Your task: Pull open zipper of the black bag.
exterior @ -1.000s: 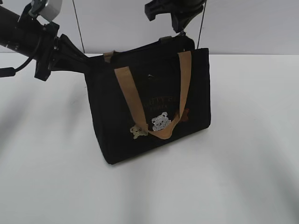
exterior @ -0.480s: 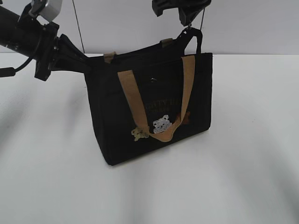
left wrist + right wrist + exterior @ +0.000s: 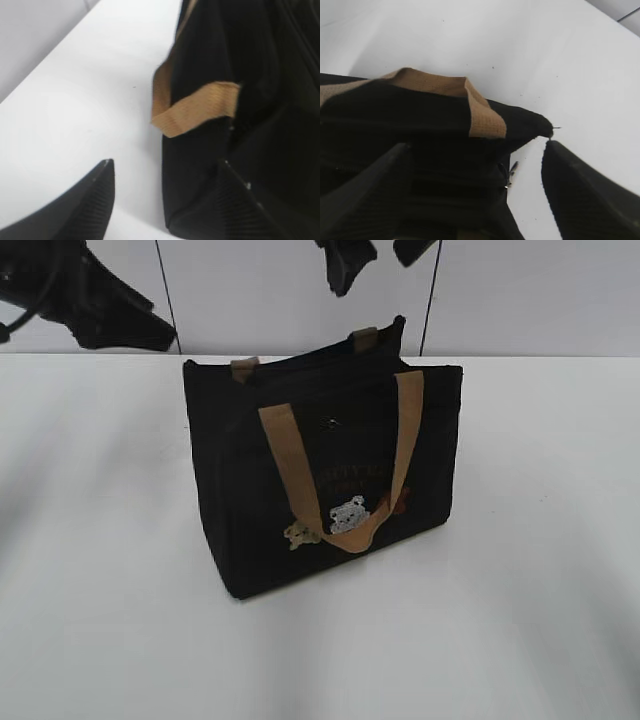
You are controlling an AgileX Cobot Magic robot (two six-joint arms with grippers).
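Note:
The black bag [image 3: 330, 480] stands upright on the white table [image 3: 520, 620], one tan handle hanging down its front over the bear figures. The zipper [image 3: 300, 358] runs along its top edge. Its small silvery pull [image 3: 509, 174] hangs free at the bag's end in the right wrist view. My right gripper [image 3: 375, 270] hovers open above the bag's back right corner, holding nothing. My left gripper [image 3: 140, 325] is open up at the left, clear of the bag. In the left wrist view its fingers [image 3: 100, 200] stand wide apart in front of the bag's end [image 3: 200, 200].
A pale wall with dark vertical seams [image 3: 168, 300] rises behind the table. White tabletop [image 3: 75, 100] spreads left of the bag and in front of it.
Both grippers have opened and drawn back. The left let go of the bag's left end; the right released the bag's top right corner and rose. The bag has settled.

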